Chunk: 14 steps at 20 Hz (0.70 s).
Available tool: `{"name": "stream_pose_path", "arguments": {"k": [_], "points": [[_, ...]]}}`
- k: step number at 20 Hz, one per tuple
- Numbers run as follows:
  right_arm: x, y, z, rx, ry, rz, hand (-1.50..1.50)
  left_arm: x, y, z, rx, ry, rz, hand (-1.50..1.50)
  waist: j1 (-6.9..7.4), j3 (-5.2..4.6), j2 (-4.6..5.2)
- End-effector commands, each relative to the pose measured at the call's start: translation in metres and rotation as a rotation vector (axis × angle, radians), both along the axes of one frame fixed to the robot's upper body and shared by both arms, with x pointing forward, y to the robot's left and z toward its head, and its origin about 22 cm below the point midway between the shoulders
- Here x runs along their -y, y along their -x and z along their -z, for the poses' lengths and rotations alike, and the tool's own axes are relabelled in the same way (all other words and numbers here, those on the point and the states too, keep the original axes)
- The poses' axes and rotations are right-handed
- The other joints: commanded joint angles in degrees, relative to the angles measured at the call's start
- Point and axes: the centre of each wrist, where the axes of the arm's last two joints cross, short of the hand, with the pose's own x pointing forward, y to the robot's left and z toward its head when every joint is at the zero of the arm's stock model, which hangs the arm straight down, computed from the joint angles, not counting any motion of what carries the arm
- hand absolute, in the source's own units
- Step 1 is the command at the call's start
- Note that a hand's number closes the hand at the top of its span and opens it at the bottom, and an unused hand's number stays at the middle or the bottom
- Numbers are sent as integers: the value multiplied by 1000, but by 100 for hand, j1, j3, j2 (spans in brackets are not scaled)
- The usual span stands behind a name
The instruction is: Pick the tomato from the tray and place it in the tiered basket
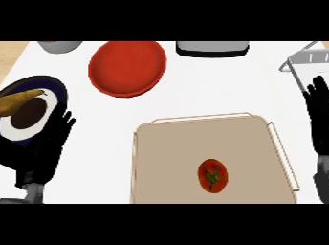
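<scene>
Red tomato point(213, 176) lies stem-up on the beige tray point(167, 158).

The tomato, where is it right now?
In the head view the tomato lies on the beige tray, just below its middle, between the two hands and touching neither.

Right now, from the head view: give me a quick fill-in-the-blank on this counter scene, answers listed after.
1. The red tomato lies on the beige rectangular ____.
2. The empty round plate beyond that tray is coloured ____.
3. The white wire tiered basket stands nearest the ____ robot hand.
4. Both robot hands, including the left robot hand, have fingers that are ____.

Missing words: tray; red; right; open
</scene>
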Motion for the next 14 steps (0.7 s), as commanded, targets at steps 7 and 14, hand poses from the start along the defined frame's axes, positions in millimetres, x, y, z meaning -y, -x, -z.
{"name": "stream_pose_path", "arguments": {"k": [7,14], "points": [[-66,17,-60,613,-316,130,150,-40,-8,-13,68,-334,-63,0,-883,161,-412],[-75,145,20,219,141,336,-150,-56,-18,-20,131,-486,-32,0,-450,-130,119]]}}
